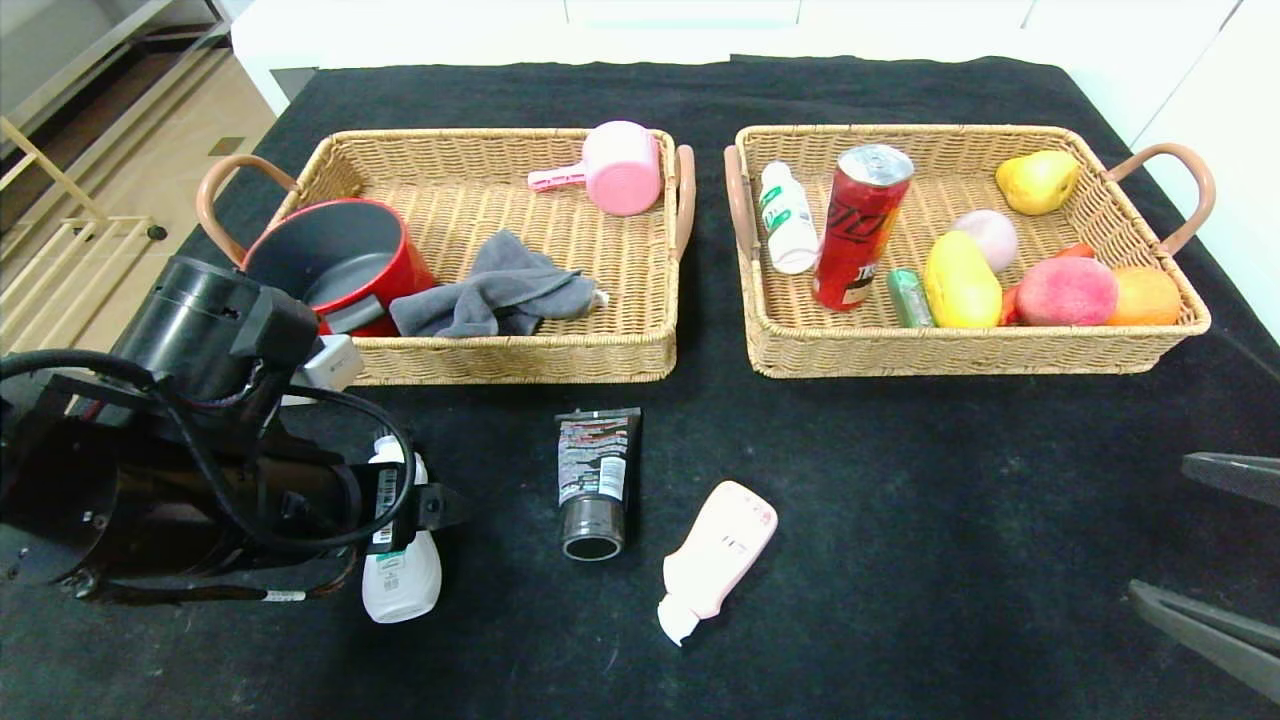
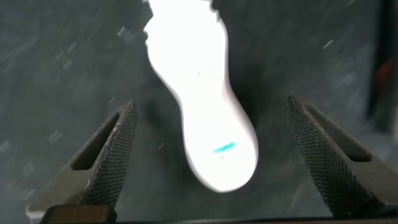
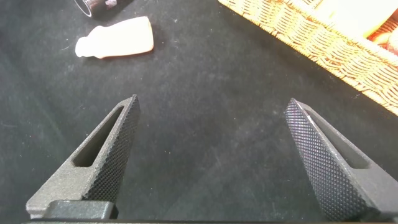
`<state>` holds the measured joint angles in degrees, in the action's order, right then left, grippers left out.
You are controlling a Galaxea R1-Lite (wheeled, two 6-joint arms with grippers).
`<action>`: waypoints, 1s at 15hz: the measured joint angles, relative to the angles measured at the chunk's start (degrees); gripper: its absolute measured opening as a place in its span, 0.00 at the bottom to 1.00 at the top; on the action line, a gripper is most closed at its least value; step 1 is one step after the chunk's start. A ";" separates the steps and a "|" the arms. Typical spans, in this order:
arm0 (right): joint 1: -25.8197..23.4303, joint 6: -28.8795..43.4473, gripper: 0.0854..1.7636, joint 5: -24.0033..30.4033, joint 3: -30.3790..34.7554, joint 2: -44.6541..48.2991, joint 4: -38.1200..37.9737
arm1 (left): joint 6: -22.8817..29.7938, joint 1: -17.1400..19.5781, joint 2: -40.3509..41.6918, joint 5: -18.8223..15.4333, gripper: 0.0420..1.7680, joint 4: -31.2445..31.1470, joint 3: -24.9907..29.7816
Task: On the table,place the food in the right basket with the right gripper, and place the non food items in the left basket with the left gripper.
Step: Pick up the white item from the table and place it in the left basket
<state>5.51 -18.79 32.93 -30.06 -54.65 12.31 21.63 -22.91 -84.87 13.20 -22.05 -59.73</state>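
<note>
Near the table's (image 1: 900,500) front-left corner, the left gripper (image 2: 211,155) hangs spread astride the white curvy bottle (image 2: 205,106), ready to grasp; the right gripper (image 3: 211,155) idles, parted, front-right.

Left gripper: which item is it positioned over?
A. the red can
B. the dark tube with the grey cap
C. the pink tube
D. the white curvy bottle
D: the left gripper is open, its fingers on either side of the white curvy bottle lying on the table.

Bare table (image 1: 900,520) before right basket (image 1: 970,350); left basket (image 1: 500,360) crowded (pot (image 1: 340,260), cloth (image 1: 500,290)) — middle free
</note>
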 joint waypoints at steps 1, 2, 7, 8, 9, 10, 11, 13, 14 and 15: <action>0.00 0.00 0.97 0.01 0.00 0.00 -0.02 | -0.05 0.17 -0.13 -0.30 0.97 1.68 0.78; 0.00 0.02 0.97 0.01 0.00 -0.02 0.00 | -0.10 0.30 -0.27 -0.39 0.97 2.55 1.46; 0.02 0.00 0.97 0.06 0.00 -0.33 0.00 | -0.11 0.59 -0.94 -0.41 0.97 2.62 2.46; 0.02 0.00 0.97 0.06 0.00 -0.37 0.00 | -0.10 0.74 -1.10 -0.44 0.97 2.74 2.49; 0.00 0.00 0.97 0.04 0.00 -0.41 0.02 | -0.13 0.89 -1.21 -0.45 0.97 2.73 2.51; 0.02 0.02 0.97 0.06 0.00 -0.44 0.00 | -0.13 0.98 -1.29 -0.45 0.97 2.74 2.63; 0.00 0.00 0.97 0.06 0.00 -0.45 0.00 | -0.13 1.06 -1.37 -0.45 0.97 2.74 2.88; -0.06 0.05 0.97 0.04 -0.01 -0.52 0.06 | -0.16 1.11 -1.46 -0.48 0.83 2.77 3.36; -0.06 0.05 0.97 0.06 -0.04 -0.55 0.04 | -0.16 1.11 -1.49 -0.45 0.73 2.79 3.43; -0.09 0.02 0.97 0.09 -0.04 -0.55 0.02 | -0.18 1.19 -1.51 -0.48 0.65 2.74 3.54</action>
<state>5.42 -18.76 33.01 -30.10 -55.20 12.34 21.44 -21.71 -86.38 12.73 -19.31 -56.20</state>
